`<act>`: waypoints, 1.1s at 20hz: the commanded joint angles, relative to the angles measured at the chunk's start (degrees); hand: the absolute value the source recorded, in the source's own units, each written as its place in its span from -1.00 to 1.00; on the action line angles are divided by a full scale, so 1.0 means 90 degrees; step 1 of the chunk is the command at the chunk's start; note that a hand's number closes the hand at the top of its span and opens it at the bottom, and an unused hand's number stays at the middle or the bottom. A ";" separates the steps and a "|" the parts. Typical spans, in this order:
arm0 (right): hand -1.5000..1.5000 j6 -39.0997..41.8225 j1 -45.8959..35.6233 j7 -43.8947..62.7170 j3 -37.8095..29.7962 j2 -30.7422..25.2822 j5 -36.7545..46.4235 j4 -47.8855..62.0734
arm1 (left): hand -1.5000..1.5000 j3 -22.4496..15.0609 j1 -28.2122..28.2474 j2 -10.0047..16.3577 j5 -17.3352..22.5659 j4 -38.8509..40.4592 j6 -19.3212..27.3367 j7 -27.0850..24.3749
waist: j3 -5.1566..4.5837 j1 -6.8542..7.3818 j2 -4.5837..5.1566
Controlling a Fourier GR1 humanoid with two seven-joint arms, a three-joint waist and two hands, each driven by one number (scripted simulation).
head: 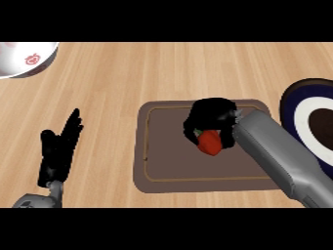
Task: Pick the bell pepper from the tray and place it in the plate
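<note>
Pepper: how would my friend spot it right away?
Find the brown tray in the middle of the wooden counter. Over it, the right hand curls round the pepper. It is the only red thing there, with a green bit.

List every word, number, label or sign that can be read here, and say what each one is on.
No text can be read anywhere.
The bowl has red marks on its white wall; they look like a pattern, and no letters can be made out.
The tray, the plate, the bell pepper and the counter show no writing.
</note>
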 commanded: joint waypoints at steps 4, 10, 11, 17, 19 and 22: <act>1.00 -0.0779 0.0504 0.1110 -0.1051 0.0210 -0.0170 -0.0352 | 0.00 0.0201 -0.0050 0.0160 0.0027 -0.0137 -0.0145 0.0228 | 0.0005 -0.0132 -0.0042; 1.00 -0.2565 0.1215 0.3922 -0.2751 -0.0483 -0.0043 0.0016 | 0.00 0.0406 0.0304 0.0073 0.0063 -0.0035 0.0139 0.0036 | 0.0005 -0.0779 -0.0199; 1.00 -0.2813 0.1349 0.4268 -0.2846 -0.0441 0.0010 -0.0144 | 0.00 0.0359 0.0447 0.0070 0.0065 -0.0068 0.0099 0.0009 | -0.0001 -0.0672 -0.0196; 1.00 -0.3987 0.2080 0.5469 -0.3114 -0.0191 0.0287 -0.2254 | 0.00 0.0380 0.0525 0.0129 0.0069 -0.0233 0.0036 0.0006 | -0.0010 -0.0524 -0.0192; 1.00 -0.4371 0.2476 0.5705 -0.3283 -0.0446 0.0524 -0.2895 | 0.00 0.0313 0.0437 0.0027 -0.0010 -0.0218 0.0134 0.0039 | -0.0008 -0.0566 -0.0168; 1.00 -0.4230 0.2869 0.6553 -0.3410 -0.0521 0.0834 -0.4093 | 0.00 0.0404 0.0492 0.0176 0.0080 -0.0234 -0.0083 -0.0050 | -0.0013 -0.0449 -0.0142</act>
